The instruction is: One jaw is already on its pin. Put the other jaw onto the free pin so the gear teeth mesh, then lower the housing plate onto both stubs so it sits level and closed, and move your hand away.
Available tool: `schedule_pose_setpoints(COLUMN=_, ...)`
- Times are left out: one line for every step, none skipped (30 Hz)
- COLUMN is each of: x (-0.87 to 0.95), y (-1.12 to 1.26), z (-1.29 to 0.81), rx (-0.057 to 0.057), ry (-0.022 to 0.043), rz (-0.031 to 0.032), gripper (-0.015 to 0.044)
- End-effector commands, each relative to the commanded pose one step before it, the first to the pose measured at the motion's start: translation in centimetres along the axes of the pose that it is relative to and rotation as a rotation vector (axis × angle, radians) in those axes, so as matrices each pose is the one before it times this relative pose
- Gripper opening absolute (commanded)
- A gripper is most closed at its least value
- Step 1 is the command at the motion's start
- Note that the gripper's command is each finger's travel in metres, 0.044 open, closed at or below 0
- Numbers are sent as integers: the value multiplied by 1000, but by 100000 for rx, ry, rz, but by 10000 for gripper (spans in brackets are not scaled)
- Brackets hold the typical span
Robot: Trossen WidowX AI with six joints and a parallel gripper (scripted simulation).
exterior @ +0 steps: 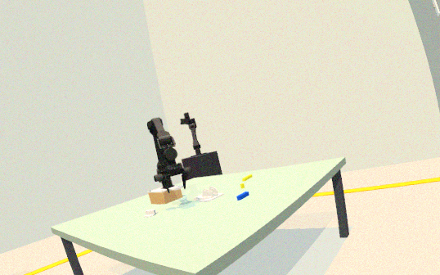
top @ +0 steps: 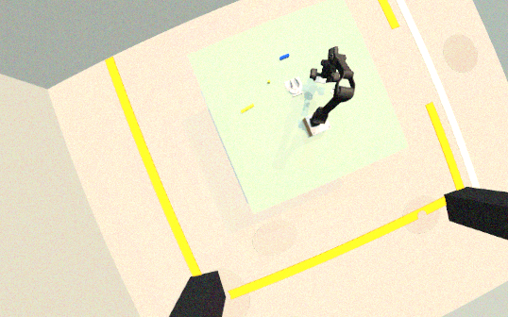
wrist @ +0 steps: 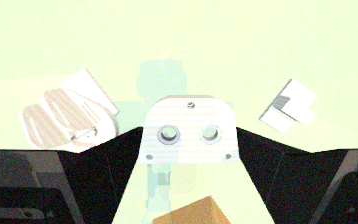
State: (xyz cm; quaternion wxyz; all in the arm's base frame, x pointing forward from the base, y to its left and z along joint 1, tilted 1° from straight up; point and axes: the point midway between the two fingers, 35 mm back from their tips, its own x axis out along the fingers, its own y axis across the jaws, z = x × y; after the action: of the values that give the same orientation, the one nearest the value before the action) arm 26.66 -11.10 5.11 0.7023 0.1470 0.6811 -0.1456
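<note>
My gripper [top: 323,77] [exterior: 177,188] [wrist: 187,131] is shut on the white housing plate [wrist: 190,152], above the table. The plate has two round holes and a rounded far edge. A white base [wrist: 100,92] lies left of it in the wrist view. Two pale jaws [wrist: 34,122] [wrist: 67,107] lie side by side over the base; the assembly also shows in the top view [top: 295,86] and the exterior view [exterior: 210,193]. The pins are hidden, and I cannot tell whether the teeth mesh.
A small white stepped block [wrist: 302,95] [exterior: 150,213] stands right of the plate in the wrist view. A blue bar [top: 284,57] [exterior: 243,196], a yellow bar [top: 247,108] [exterior: 247,178] and a small yellow piece [top: 268,82] [exterior: 242,186] lie beyond the base assembly. The orange-sided arm mount [wrist: 200,212] is near.
</note>
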Motion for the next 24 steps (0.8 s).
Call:
schedule_pose_setpoints(x=38, y=1152, z=-366, rx=-3414, ry=19, rz=77, gripper=351)
schedule_pose_setpoints(x=1, y=327, z=-70, rx=-1108, ry=4, rz=26, gripper=351)
schedule_pose_setpoints(x=1, y=326, z=-70, rx=-1108, ry=4, rz=26, gripper=351)
schedule_pose_setpoints(x=1, y=325, z=-70, rx=-1108, ry=4, rz=26, gripper=351)
schedule_pose_setpoints(x=1, y=325, z=-70, rx=-1108, ry=4, rz=26, gripper=351)
schedule_pose_setpoints(x=1, y=324, z=-70, rx=-1108, ry=3, rz=26, gripper=351)
schedule_pose_setpoints(x=1, y=323, z=-70, rx=-1108, ry=3, rz=26, gripper=351)
schedule_pose_setpoints(x=1, y=322, z=-71, rx=-1108, ry=3, rz=26, gripper=351)
schedule_pose_setpoints(x=1, y=322, z=-71, rx=-1108, ry=3, rz=26, gripper=351)
schedule_pose_setpoints(x=1, y=329, z=-73, rx=-1136, ry=3, rz=27, gripper=351)
schedule_pose_setpoints(x=1, y=329, z=-73, rx=-1138, ry=3, rz=27, gripper=351)
schedule_pose_setpoints(x=1, y=328, z=-73, rx=-1138, ry=3, rz=27, gripper=351)
schedule_pose_setpoints(x=2, y=327, z=-73, rx=-1138, ry=3, rz=27, gripper=351)
schedule_pose_setpoints(x=2, y=327, z=-73, rx=-1138, ry=3, rz=27, gripper=351)
schedule_pose_setpoints(x=2, y=326, z=-73, rx=-1138, ry=3, rz=27, gripper=351)
schedule_pose_setpoints(x=2, y=325, z=-74, rx=-1138, ry=3, rz=27, gripper=351)
schedule_pose_setpoints(x=2, y=324, z=-74, rx=-1138, ry=3, rz=27, gripper=351)
schedule_pose_setpoints(x=2, y=324, z=-74, rx=-1138, ry=3, rz=27, gripper=351)
schedule_pose_setpoints(x=2, y=323, z=-74, rx=-1138, ry=2, rz=28, gripper=351)
schedule_pose_setpoints(x=2, y=322, z=-74, rx=-1138, ry=2, rz=28, gripper=351)
schedule_pose_setpoints(x=2, y=322, z=-74, rx=-1139, ry=2, rz=28, gripper=351)
schedule_pose_setpoints(x=2, y=321, z=-74, rx=-1139, ry=2, rz=28, gripper=351)
schedule_pose_setpoints(x=3, y=320, z=-75, rx=-1139, ry=2, rz=28, gripper=351)
schedule_pose_setpoints(x=3, y=320, z=-75, rx=-1139, ry=2, rz=28, gripper=351)
